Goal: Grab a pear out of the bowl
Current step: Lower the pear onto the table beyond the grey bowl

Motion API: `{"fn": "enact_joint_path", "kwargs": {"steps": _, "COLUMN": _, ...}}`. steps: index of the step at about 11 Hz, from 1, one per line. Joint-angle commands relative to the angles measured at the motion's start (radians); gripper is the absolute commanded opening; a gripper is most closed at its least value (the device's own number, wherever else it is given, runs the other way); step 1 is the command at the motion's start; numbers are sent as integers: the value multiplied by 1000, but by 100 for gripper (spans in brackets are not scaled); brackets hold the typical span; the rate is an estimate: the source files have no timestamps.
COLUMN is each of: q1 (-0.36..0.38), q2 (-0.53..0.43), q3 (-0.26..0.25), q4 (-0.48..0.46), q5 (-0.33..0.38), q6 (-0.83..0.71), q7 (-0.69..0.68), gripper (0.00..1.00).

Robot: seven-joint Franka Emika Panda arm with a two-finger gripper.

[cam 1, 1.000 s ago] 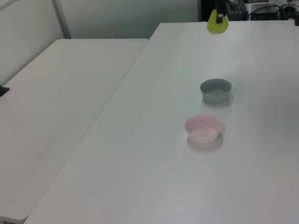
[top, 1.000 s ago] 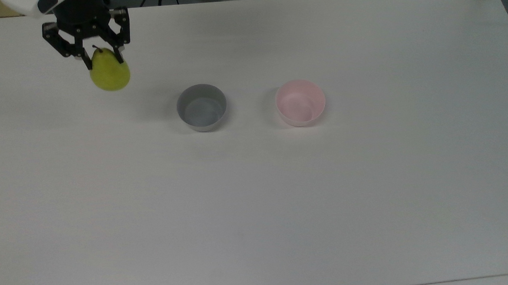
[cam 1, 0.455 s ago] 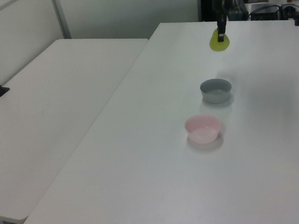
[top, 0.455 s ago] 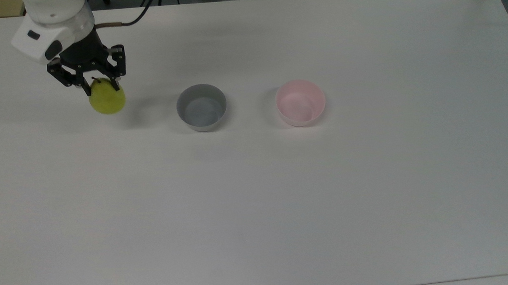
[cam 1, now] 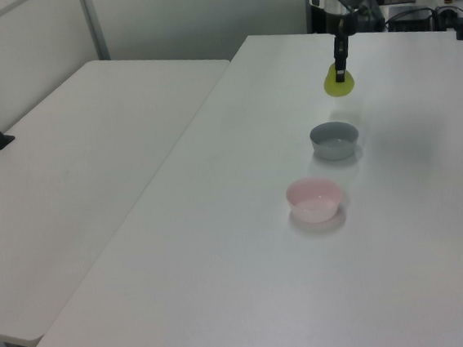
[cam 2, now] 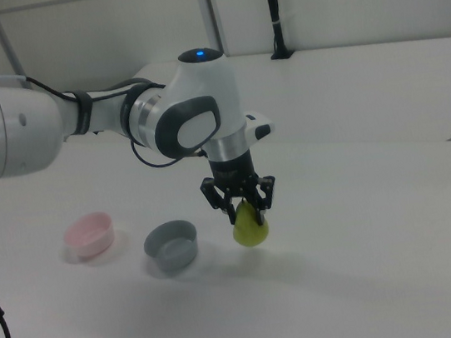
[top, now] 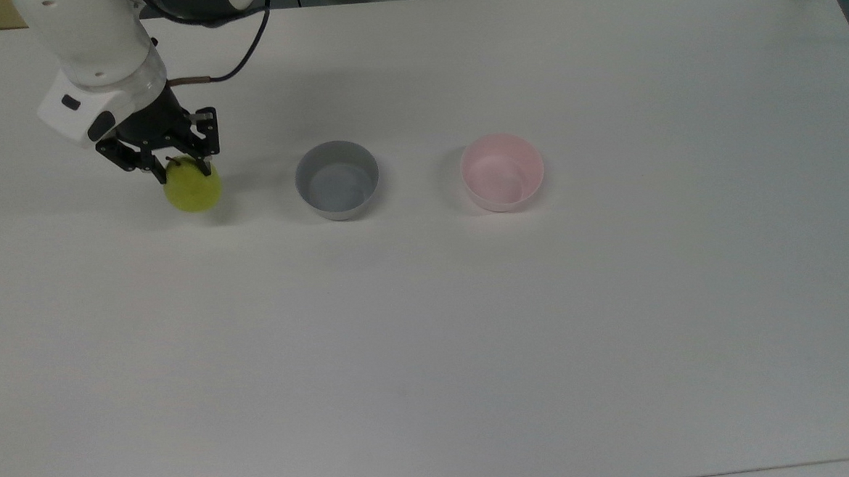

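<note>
Toward ten o'clock of the top view, well apart from both bowls, the end effector (top: 180, 168) is clamped on the narrow top of the pear (top: 193, 189), its fingers meeting just beside the short dark stem. The fruit hangs upright beneath them with its wide base still several centimetres above the white surface (top: 472, 323); in the right view the pear (cam 2: 251, 228) has not yet touched down, though the gap under it is hard to judge. The pink bowl (top: 502, 172) sits at about three o'clock from the fruit, with the grey bowl (top: 337, 179) between the two, and both look bare inside, so the pick itself reads as done and the step in hand looks like a set-down on open surface. To do it well, the descent should be slow and straight, with the wrist kept vertical so the rounded base meets the surface squarely. Opening should wait for contact, since a pear released from any height will likely topple and roll, perhaps toward the grey bowl at its three o'clock. After release, a straight lift clear of the stem would avoid tipping the fruit.
</note>
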Motion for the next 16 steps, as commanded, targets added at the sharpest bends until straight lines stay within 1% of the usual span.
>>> {"fn": "enact_joint_path", "kwargs": {"steps": 1, "q1": 7, "q2": 37, "q3": -4, "q4": -8, "q5": 37, "q6": 63, "q7": -13, "gripper": 0}}
{"fn": "enact_joint_path", "kwargs": {"steps": 6, "q1": 6, "q2": 79, "q3": -3, "q4": -14, "q5": 35, "q6": 86, "q7": -17, "gripper": 0}}
{"fn": "enact_joint_path", "kwargs": {"steps": 7, "q1": 6, "q2": 79, "q3": -3, "q4": -16, "q5": 37, "q6": 86, "q7": -17, "gripper": 4}}
{"fn": "enact_joint_path", "kwargs": {"steps": 8, "q1": 4, "q2": 79, "q3": -3, "q4": -16, "q5": 37, "q6": 84, "q7": -17, "gripper": 21}}
{"fn": "enact_joint_path", "kwargs": {"steps": 9, "q1": 3, "q2": 79, "q3": -3, "q4": -16, "q5": 35, "q6": 84, "q7": -20, "gripper": 51}}
{"fn": "enact_joint_path", "kwargs": {"steps": 10, "q1": 0, "q2": 79, "q3": -3, "q4": -16, "q5": 35, "q6": 84, "q7": -20, "gripper": 62}}
{"fn": "enact_joint_path", "kwargs": {"steps": 12, "q1": 1, "q2": 70, "q3": -3, "q4": -14, "q5": 32, "q6": 75, "q7": -13, "gripper": 100}}
{"fn": "enact_joint_path", "kwargs": {"steps": 14, "q1": 3, "q2": 31, "q3": -4, "q4": -8, "q5": 32, "q6": 29, "q7": -10, "gripper": 100}}
{"fn": "enact_joint_path", "kwargs": {"steps": 16, "q1": 6, "q2": -27, "q3": -1, "q4": -6, "q5": 9, "q6": -32, "q7": -10, "gripper": 100}}
